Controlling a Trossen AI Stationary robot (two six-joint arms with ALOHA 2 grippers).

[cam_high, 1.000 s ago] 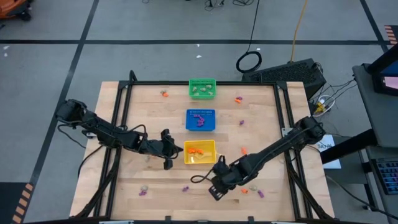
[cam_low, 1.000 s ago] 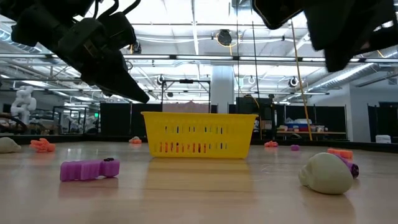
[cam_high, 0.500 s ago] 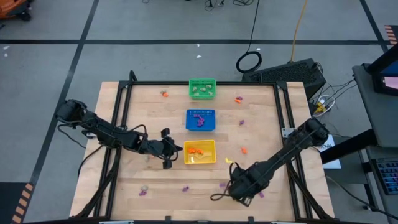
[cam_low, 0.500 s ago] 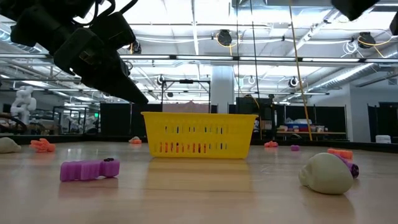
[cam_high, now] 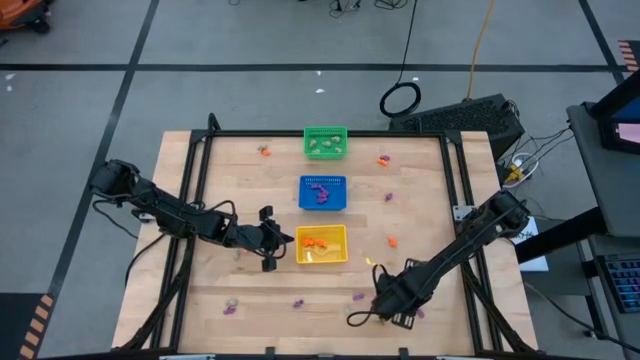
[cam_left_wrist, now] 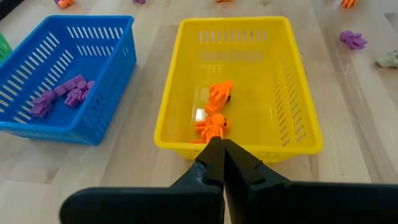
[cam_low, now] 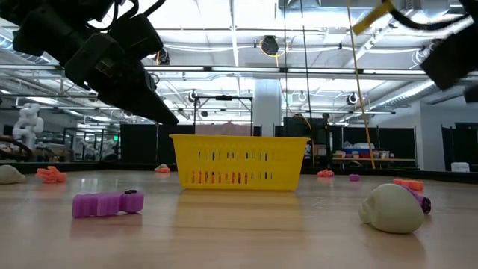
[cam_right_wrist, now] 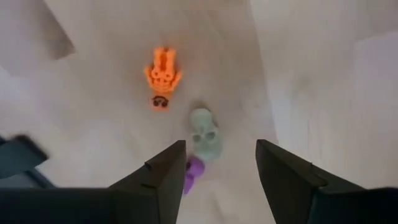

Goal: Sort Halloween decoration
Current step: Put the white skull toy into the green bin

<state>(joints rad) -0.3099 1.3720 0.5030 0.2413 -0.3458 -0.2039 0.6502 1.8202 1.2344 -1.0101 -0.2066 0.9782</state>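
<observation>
Pickup step by my read: right pincer (cam_right_wrist: pixel 216 163), fingers wide apart and empty, hovers over pale skull trinket (cam_right_wrist: pixel 206 132), near counter (cam_high: pixel 250 300) front edge; orange one (cam_right_wrist: pixel 163 73) just beyond, purple one (cam_right_wrist: pixel 193 172) touching skull. Next move probably: drop, centre on skull only, close.

Left pincer (cam_left_wrist: pixel 222 152), pressed together, waits beside yellow basket (cam_left_wrist: pixel 298 106).

- yellow: orange bits (cam_left_wrist: pixel 215 112)
- blue basket (cam_left_wrist: pixel 106 93): purple bits (cam_left_wrist: pixel 64 96)
- green basket (cam_high: pixel 325 142): pale bits (cam_high: pixel 324 144)

Rest scattered on counter.

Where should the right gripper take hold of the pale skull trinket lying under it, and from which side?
Judging by the right wrist view, grip the pale skull across its narrow sides, coming straight down from above. It lies flat on the table, longer than wide, and the open right gripper already straddles that line. A purple trinket touches one end, so end-on pinching seems riskier.
</observation>
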